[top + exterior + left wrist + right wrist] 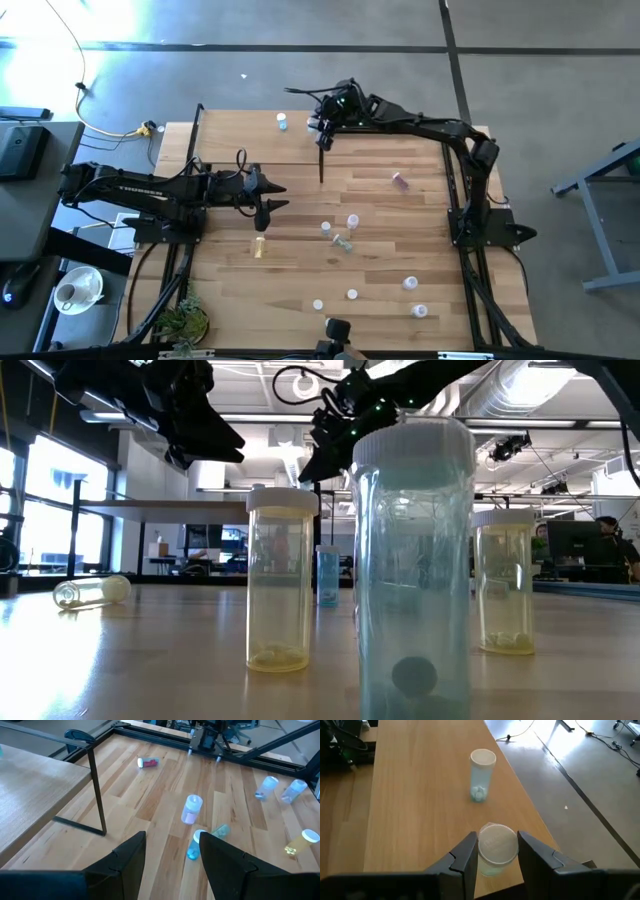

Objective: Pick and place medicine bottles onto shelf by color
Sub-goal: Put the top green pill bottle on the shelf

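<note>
Low view: pale plank tabletop [150,660]; beyond, windows [50,510], ceiling ducts [560,400].

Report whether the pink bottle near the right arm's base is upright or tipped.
Tipped: the pink bottle lies on its side on the tabletop, cap sideways.

Shelf [240,135]: at the table's [400,260] far left.
On shelf: one bottle [282,122], upright.
Other bottles [352,221]: scattered over the table's near half.

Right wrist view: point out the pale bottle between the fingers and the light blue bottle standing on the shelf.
Pale white-capped bottle [496,849], right wrist view, on its cap.
Light blue bottle [481,775], right wrist view, on its wall.
</note>
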{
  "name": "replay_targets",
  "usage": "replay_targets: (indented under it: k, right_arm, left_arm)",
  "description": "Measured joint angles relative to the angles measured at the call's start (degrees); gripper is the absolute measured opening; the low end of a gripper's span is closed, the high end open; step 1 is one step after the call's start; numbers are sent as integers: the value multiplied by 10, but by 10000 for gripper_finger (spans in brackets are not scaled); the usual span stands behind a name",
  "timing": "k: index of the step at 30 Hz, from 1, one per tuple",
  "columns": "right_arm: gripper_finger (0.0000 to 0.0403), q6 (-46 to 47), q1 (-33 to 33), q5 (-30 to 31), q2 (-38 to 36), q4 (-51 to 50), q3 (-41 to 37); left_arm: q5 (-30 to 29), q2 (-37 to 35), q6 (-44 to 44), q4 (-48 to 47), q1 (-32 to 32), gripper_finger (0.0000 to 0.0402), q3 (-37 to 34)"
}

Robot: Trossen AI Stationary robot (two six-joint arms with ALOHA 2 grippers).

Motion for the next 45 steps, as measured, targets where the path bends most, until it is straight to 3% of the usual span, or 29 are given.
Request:
replay_targets:
  k: [26, 38, 45]
  right_arm:
    - [109, -26, 0, 17, 10, 1, 0]
    - [170, -40, 0, 15, 10, 0, 0]
    - [178, -40, 0, 15, 10, 1, 0]
  left_arm:
    - [-1, 0, 0, 0, 0, 175, 0]
    - [0, 0, 0, 0, 0, 175, 0]
    - [0, 0, 0, 0, 0, 175, 0]
